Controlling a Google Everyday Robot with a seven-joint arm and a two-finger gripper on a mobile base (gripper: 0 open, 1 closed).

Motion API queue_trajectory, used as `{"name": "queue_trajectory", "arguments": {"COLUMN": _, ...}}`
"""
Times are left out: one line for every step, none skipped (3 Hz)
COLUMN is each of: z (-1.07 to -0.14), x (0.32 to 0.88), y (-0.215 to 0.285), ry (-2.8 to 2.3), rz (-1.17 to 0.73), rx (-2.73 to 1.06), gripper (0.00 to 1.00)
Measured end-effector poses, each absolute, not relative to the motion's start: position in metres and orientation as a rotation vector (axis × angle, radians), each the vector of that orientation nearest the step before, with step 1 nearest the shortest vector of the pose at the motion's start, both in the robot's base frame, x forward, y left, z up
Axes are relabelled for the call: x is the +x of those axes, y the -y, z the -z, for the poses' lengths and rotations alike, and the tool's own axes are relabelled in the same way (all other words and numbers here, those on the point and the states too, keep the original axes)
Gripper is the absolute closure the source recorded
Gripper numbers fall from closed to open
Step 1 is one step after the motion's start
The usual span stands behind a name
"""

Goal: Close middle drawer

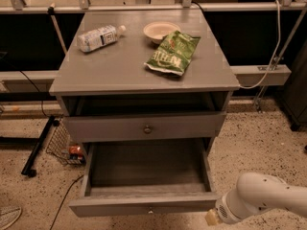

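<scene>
The grey cabinet (120,71) has its middle drawer (144,206) pulled far out. It is a deep, empty box with a low flat front and a tiny centre knob (150,210). The top drawer (144,126), with a bigger dark knob, is slightly ajar above it. My white arm (268,200) comes in from the lower right. My gripper (211,217) shows white with a beige tip, right next to the right end of the middle drawer's front. The lowest drawer is hidden.
On the cabinet top lie a water bottle (98,37), a small bowl (160,30) and a green chip bag (173,52). A wire basket (64,145) and a black stand leg (38,147) are on the floor to the left. Cables and a rail run behind.
</scene>
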State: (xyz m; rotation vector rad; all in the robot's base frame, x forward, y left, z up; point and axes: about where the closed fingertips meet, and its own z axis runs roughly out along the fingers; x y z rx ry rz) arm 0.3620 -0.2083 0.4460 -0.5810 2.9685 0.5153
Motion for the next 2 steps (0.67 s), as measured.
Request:
{"name": "queue_trajectory", "arguments": {"z": -0.430, "x": 0.370, "y": 0.202, "ry": -2.936, "rz": -0.518, "rx": -0.596, "gripper": 1.00}}
{"name": "queue_trajectory", "arguments": {"z": -0.418, "x": 0.384, "y": 0.199, "ry": -2.881, "rz": -0.528, "rx": -0.587, "gripper": 1.00}}
